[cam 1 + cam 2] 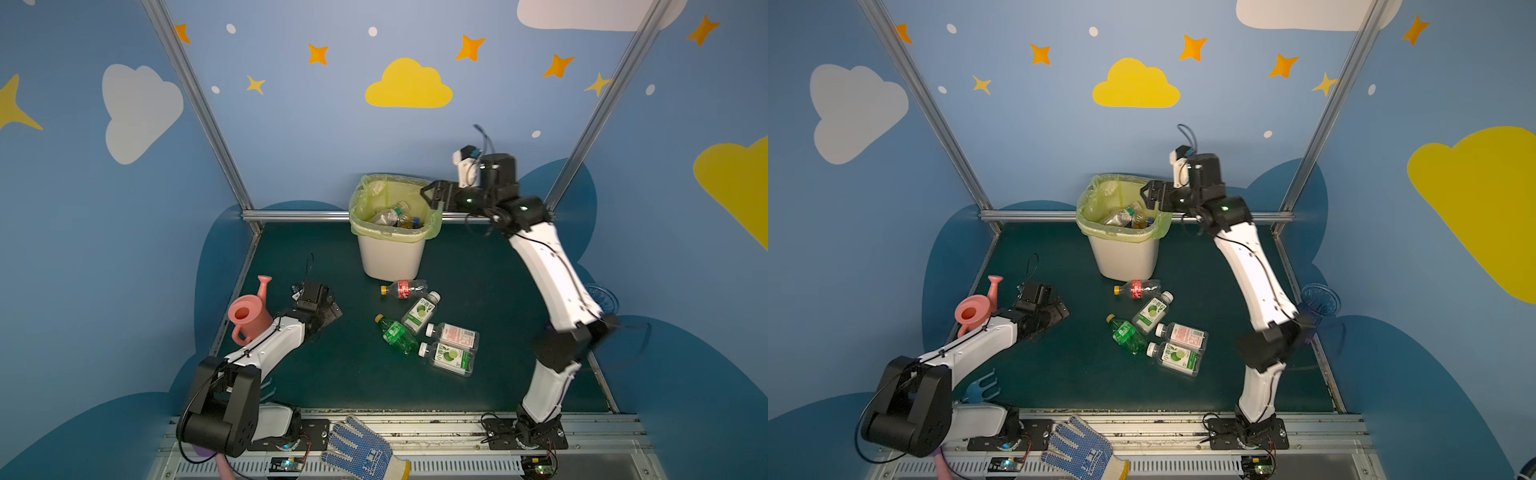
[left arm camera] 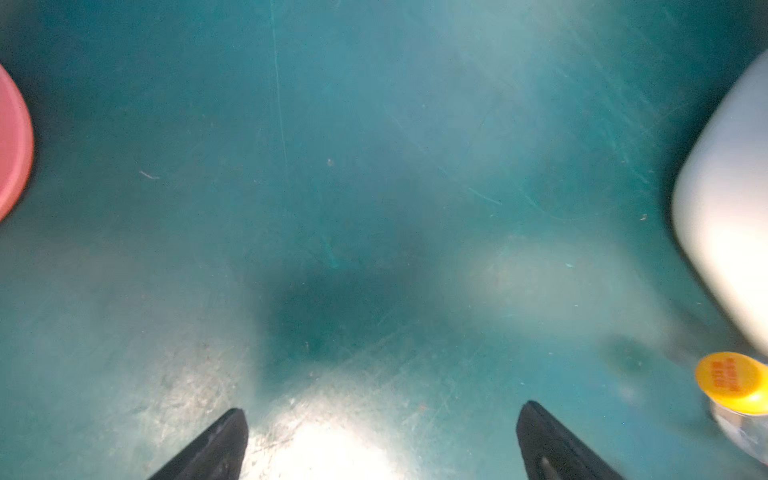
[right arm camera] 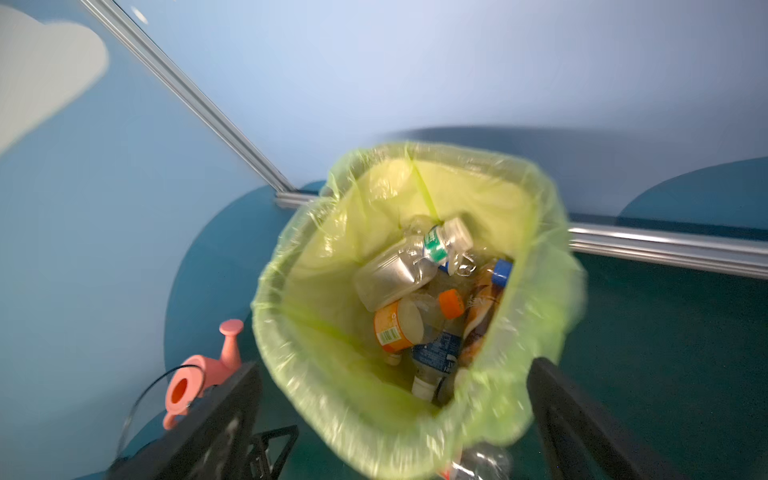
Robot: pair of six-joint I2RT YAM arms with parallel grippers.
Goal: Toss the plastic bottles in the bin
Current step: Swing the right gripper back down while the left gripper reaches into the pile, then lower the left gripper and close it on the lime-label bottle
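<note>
Right claw (image 1: 432, 194) hangs spread and empty over the bin (image 1: 390, 257), at its 2 o'clock rim, placed for dropping bottles (image 1: 388, 216) inside; left claw (image 1: 331, 311) gapes too.

Vase (image 1: 604, 296) half hidden behind right arm (image 1: 552, 270); bin (image 3: 274, 332) blurred in right wrist view.

**Right gripper over the bin, five bottles lying on the table**

In a top view the right gripper (image 1: 1148, 194) hangs over the right rim of the white bin (image 1: 1125, 255), jaws apart. Several bottles (image 1: 1124, 216) are piled inside its yellow-green bag. Just in front of the bin, five more lie close together on the dark green table (image 1: 1084, 374): a red-labelled bottle (image 1: 1138, 289) nearest it, a green bottle (image 1: 1127, 334), and three white-capped bottles (image 1: 1177, 358). The left gripper (image 1: 1061, 309) sits low at the left, beside a pink watering can (image 1: 976, 309).
</note>
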